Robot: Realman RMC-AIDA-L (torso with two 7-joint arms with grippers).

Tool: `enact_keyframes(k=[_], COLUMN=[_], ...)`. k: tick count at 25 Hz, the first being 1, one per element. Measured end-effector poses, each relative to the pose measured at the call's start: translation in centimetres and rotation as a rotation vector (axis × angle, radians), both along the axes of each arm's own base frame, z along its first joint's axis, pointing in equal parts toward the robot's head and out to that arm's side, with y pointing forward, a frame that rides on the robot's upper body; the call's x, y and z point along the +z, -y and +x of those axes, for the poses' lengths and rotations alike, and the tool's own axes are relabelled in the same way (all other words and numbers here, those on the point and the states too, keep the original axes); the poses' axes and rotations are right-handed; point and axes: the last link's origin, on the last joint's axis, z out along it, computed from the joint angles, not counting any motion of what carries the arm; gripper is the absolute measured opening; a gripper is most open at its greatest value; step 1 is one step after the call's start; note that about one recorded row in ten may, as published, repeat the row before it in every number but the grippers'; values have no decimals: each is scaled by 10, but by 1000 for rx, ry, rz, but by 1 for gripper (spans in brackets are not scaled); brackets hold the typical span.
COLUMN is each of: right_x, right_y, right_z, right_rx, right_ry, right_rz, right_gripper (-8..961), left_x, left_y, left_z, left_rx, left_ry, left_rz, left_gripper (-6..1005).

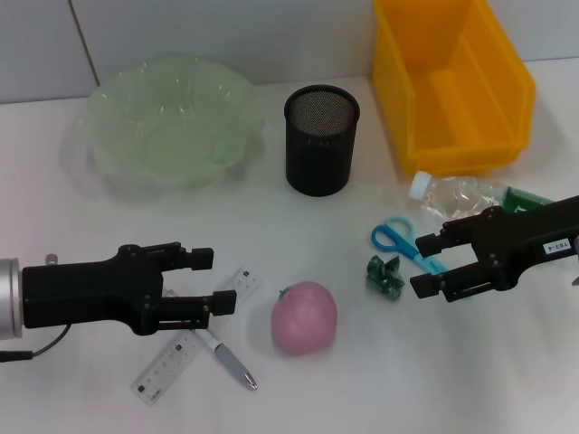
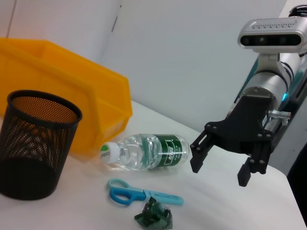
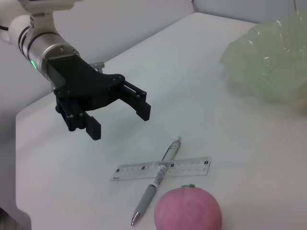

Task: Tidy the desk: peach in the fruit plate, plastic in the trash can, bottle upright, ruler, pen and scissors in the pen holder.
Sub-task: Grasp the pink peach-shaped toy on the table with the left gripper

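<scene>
Right now nothing is sitting where the task wants it, so taking the black mesh pen holder (image 1: 322, 140) as the landmark, largest thing first. Beyond it toward the robot's right, the yellow plastic bin (image 1: 452, 86) is standing with its mouth open; toward the robot's left, the pale green translucent fruit plate (image 1: 167, 122) is resting on the white worktop (image 1: 298, 398) with nothing showing in it.

Nearer the robot than the holder and to its right, the clear plastic bottle with a green label (image 1: 461, 194) is lying on its side, white cap pointing back toward the holder, just beside the blue-handled scissors (image 1: 403, 242) and the small crumpled green plastic scrap (image 1: 384, 276). The right pincer (image 1: 432, 265) is hovering over this group, jaws spread wide and holding nothing, its tips aimed toward the scissors and scrap; the bottle's body is lying beneath and behind it.

Straight out from the holder toward the robot, the round pink peach (image 1: 305, 316) is sitting alone. Left of the peach, the clear plastic ruler (image 1: 194, 339) and the silver pen (image 1: 226, 357) are crossing each other, the pen on top. The left pincer (image 1: 215, 280) is also gaping empty, hanging just over the ruler's far end, with the peach lying straight ahead of its fingertips. By my reading, the left arm is the nearer one for peach, ruler and pen.
</scene>
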Motion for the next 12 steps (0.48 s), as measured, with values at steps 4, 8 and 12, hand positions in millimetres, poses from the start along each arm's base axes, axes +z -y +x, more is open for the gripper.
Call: enact_keyframes(k=[4, 8, 12], right_x=[0, 0, 0], right_y=[0, 0, 0], right_z=[0, 0, 0], right_rx=[0, 1, 2], right_ry=[-2, 0, 1], right_rz=[0, -3, -2], right_gripper=[746, 746, 746], left_x=[-1, -4, -4], left_y=[-1, -2, -3], left_z=[2, 6, 8], left_rx=[-12, -35, -41], left_ry=[-2, -12, -13], left_rz=[-2, -18, -19], left_gripper=[812, 811, 812])
